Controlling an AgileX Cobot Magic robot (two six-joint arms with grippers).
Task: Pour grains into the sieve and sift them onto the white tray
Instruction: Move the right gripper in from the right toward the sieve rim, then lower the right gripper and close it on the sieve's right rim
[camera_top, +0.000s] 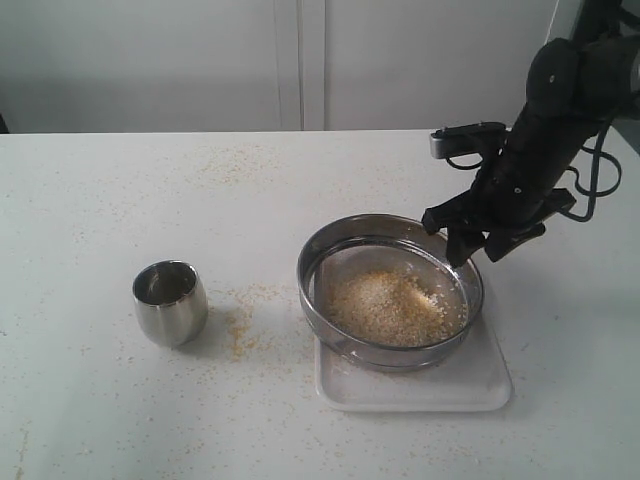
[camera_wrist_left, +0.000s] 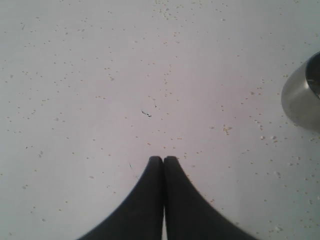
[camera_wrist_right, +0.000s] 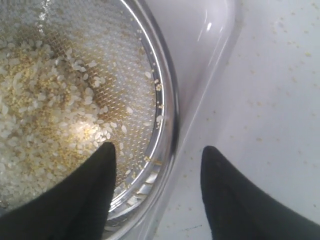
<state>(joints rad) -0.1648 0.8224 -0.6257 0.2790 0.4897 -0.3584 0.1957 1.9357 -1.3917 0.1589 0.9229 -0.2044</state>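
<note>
At about two o'clock on the rim of the sieve (camera_top: 303, 275), reading the exterior view as a clock face, we see the right gripper (camera_top: 478, 250) half open and holding nothing. Its jaws straddle the steel ring: one finger hangs over the mesh inside, the other outside it, above the table just past the white tray (camera_top: 470, 385). We cannot tell whether either finger touches the rim. The right wrist view shows the same straddle, with the right gripper (camera_wrist_right: 159, 151) astride the sieve (camera_wrist_right: 169, 100) and a corner of the white tray (camera_wrist_right: 200, 45) just beyond.

The left gripper (camera_wrist_left: 163, 160) appears only in its own wrist view. Its two fingers are pressed together with nothing between them, above table speckled with stray granules.

We count two grippers, one sieve, one white tray and one steel cup (camera_top: 170, 302). The grains (camera_top: 385, 308) lie as one heap on the mesh. Up close, the grains (camera_wrist_right: 40, 100) are pale rice-like kernels mixed with finer yellow meal. A thin yellow scatter (camera_top: 240, 325) lies on the table (camera_top: 150, 200) between cup and sieve.

The sieve rests on the tray and overhangs it at nine o'clock. The tray's strip at six o'clock and its corner at four o'clock are uncovered. The steel cup stands upright, well apart from the sieve at nine o'clock, and the steel cup (camera_wrist_left: 300, 97) also shows near the left gripper. Open table spreads at twelve o'clock behind the sieve and at three o'clock past the tray.
</note>
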